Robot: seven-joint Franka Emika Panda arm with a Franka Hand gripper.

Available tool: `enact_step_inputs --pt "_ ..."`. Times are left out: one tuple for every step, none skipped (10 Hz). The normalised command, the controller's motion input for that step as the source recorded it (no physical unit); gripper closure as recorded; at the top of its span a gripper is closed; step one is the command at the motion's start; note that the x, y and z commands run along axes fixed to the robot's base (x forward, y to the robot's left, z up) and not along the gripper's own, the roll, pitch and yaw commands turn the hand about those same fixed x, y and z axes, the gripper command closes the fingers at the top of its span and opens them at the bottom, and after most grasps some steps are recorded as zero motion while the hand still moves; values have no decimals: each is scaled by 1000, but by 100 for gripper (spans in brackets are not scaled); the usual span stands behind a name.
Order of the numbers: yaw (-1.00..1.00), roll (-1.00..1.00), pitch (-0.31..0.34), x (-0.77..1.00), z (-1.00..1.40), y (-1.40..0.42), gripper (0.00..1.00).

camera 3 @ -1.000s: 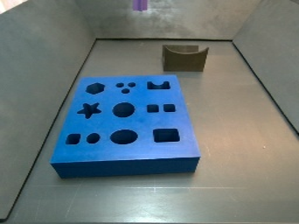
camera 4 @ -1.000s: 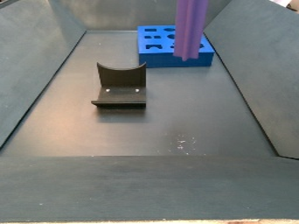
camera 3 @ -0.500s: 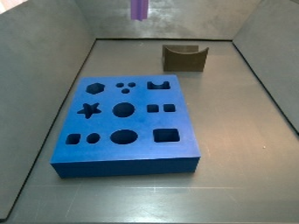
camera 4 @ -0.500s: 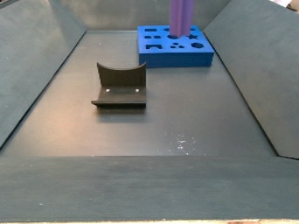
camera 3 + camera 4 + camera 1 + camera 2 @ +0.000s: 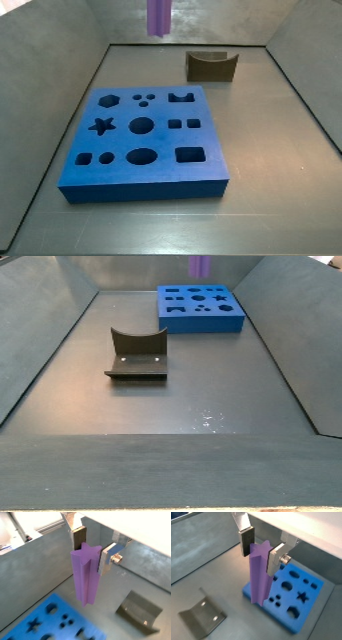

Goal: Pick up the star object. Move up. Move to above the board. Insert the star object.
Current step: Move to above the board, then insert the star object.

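Clamping star object point(image 5: 86, 574) upright, gripper point(image 5: 94, 548) jaws narrow, high above board point(image 5: 298, 594).

In a side view the star object point(image 5: 199, 266) stayed at the top edge; the gripper point(image 5: 92, 546) held it clamped, lifted clear above the board point(image 5: 201, 308).

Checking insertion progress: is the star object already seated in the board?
No: the star object hangs upright in the gripper, clear above the board.
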Motion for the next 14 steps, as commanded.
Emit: enact_step_inputs --pt "8 -2 64 32 99 -1000 100" --pt "7 -7 87 52 105 -1000 100" --pt "10 16 106 74 109 -1000 100" --pt "10 18 127 97 96 -825 100" --pt "-1 20 140 108 74 -620 100" --pt "6 38 162 115 36 -296 100" --pt "13 52 160 105 34 -191 100" --pt "0 7 0 0 -3 0 100" --pt "0 10 0 0 0 0 100" --pt "0 0 0 -89 -117 0 100" --pt "0 -91 -43 -89 -26 0 100" --pt "0 0 0 0 -31 0 100" --pt "-103 3 0 -146 -106 0 100" --pt "-134 0 0 -54 0 0 100"
